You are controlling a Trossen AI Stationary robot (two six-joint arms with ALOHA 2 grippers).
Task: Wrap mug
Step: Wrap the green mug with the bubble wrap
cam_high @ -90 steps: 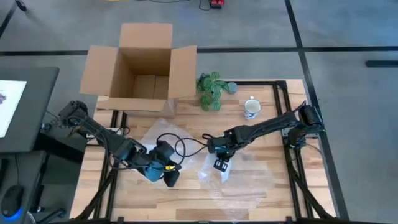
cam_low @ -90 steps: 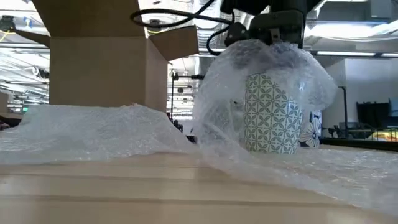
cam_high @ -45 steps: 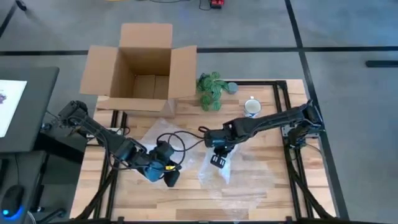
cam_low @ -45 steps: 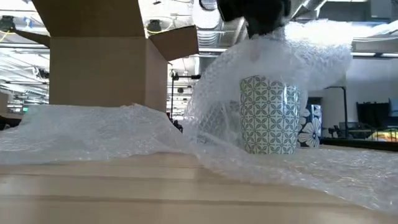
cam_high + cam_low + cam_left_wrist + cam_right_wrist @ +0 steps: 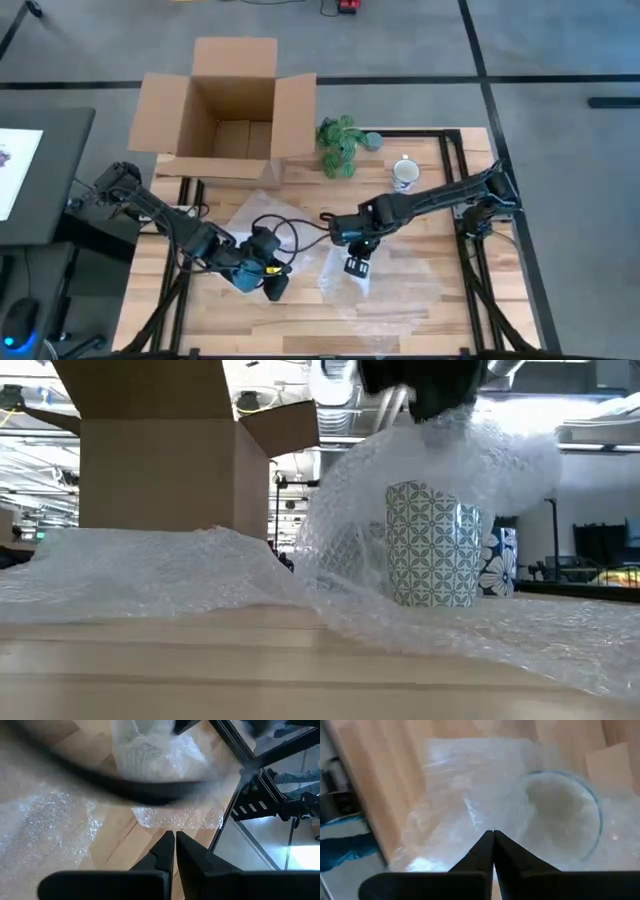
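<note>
A mug (image 5: 432,545) with a teal leaf pattern stands upright on the wooden table, under a sheet of clear bubble wrap (image 5: 150,575). Its round rim (image 5: 565,815) shows through the wrap in the right wrist view. My right gripper (image 5: 420,385) hangs just above the mug, shut on the wrap (image 5: 335,280). In the high view this gripper (image 5: 355,266) hides the mug. My left gripper (image 5: 274,288) is shut near the table's front left, over bare wood beside the wrap (image 5: 150,760). Whether it touches anything I cannot tell. My right gripper pinches a raised part of the bubble wrap (image 5: 482,817) between its two shut fingers, coming from above and pointing down. The wrap (image 5: 450,435) is drawn up like a tent over the mug. Its lower parts spread out on the table around the mug.
An open cardboard box (image 5: 228,105) stands at the far left. A green plant (image 5: 340,145) and a second, white mug (image 5: 404,173) are at the far side. A black cable (image 5: 285,228) loops above the wrap.
My right gripper has gone up a little while staying shut on the wrap. The wrap already stood raised above the mug's top and now stands a little higher. The mug has stayed in place and upright.
</note>
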